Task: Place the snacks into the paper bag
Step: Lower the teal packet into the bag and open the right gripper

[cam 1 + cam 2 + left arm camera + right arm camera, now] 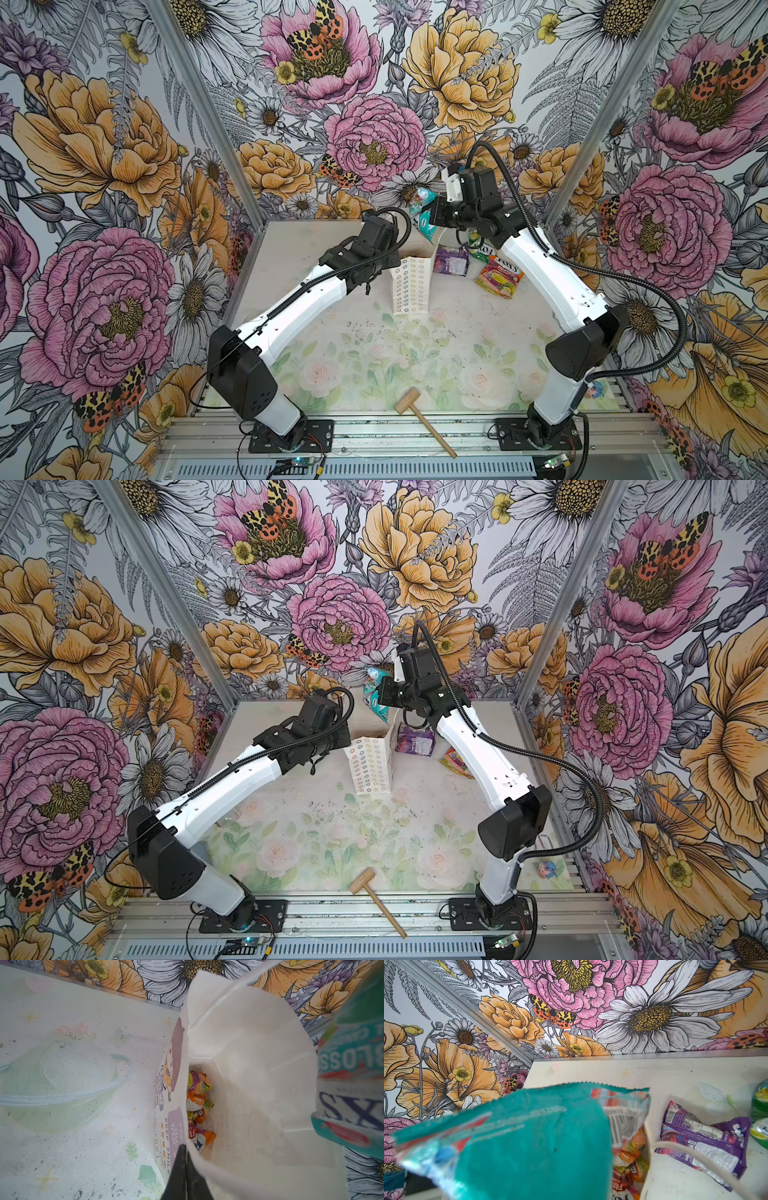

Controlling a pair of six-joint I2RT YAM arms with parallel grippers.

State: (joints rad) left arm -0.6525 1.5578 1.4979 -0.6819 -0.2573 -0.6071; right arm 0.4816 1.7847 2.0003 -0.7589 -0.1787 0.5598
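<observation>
From where I stand, the tall white paper gift bag with the grid of pastel flower shapes [411, 286] is upright a little toward 12 o'clock from the middle of the pale floral-printed table [374, 353]. The left gripper [184, 1152] has its black fingers pinched together on the bag's near rim. I judge that this steadies the bag and spreads its mouth for a drop. The right gripper [433, 211] is clamped on a glossy teal candy packet [420, 208]. The packet hangs just above the opening on its 12 o'clock side, probably so that it falls cleanly between the walls. Several crumpled orange packets [199, 1105] already lie at the bottom of the bag. At the bag's 3 o'clock three more wait on the table: a purple foil packet [451, 259] just beside it, a green packet [478, 247], and a pink-red fruit-printed packet [498, 276] farthest out. A small wooden mallet [424, 419] lies at 6 o'clock by the front edge, well apart from the snacks.
</observation>
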